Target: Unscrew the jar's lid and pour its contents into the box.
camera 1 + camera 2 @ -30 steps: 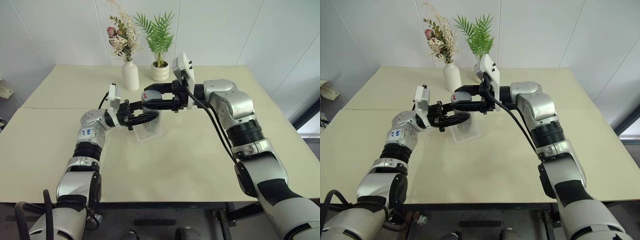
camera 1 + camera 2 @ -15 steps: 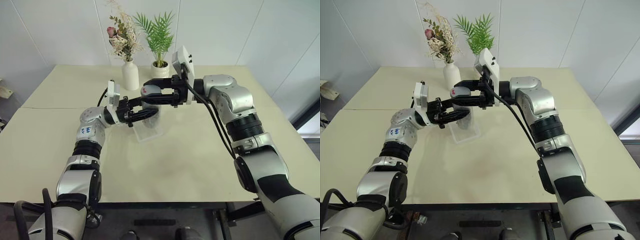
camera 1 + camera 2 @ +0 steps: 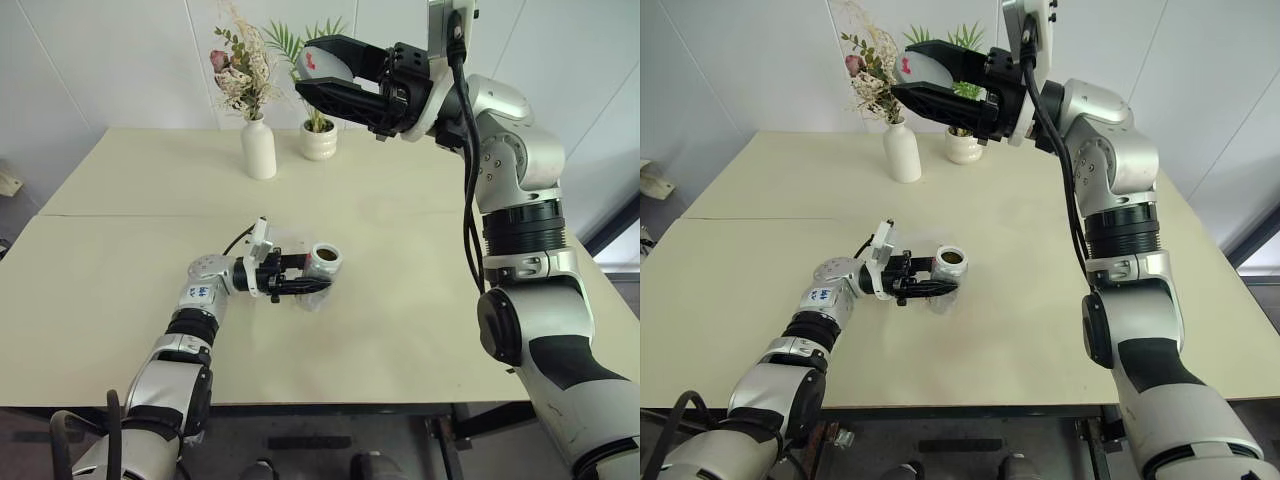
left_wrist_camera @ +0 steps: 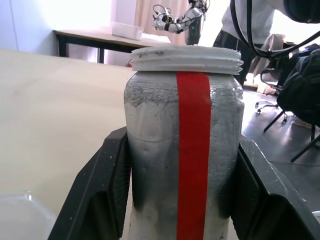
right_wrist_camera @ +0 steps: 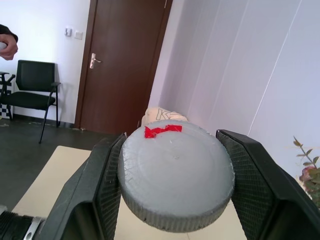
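Silvery-clear plastic jar [image 3: 322, 268] with red stripe, open and light, stands low over the worktop [image 3: 400, 290], left fingers [image 4: 95, 200] clamped mid-body, a sound hold for tipping; right fingers [image 5: 107, 185] pinch its grey lid [image 5: 176, 175] high.

The jar [image 3: 322, 264] stands open and upright, low, just in front of the clear box [image 3: 300, 268]. Its grey lid [image 3: 325, 62] is high up, near the middle.

One jar [image 3: 323, 262], one lid [image 3: 322, 60], one box [image 3: 300, 240], one vase [image 3: 258, 148], one plant pot [image 3: 320, 142].

Left end effector [image 3: 300, 285] low and clamped, right end effector [image 3: 318, 82] raised, clamped.
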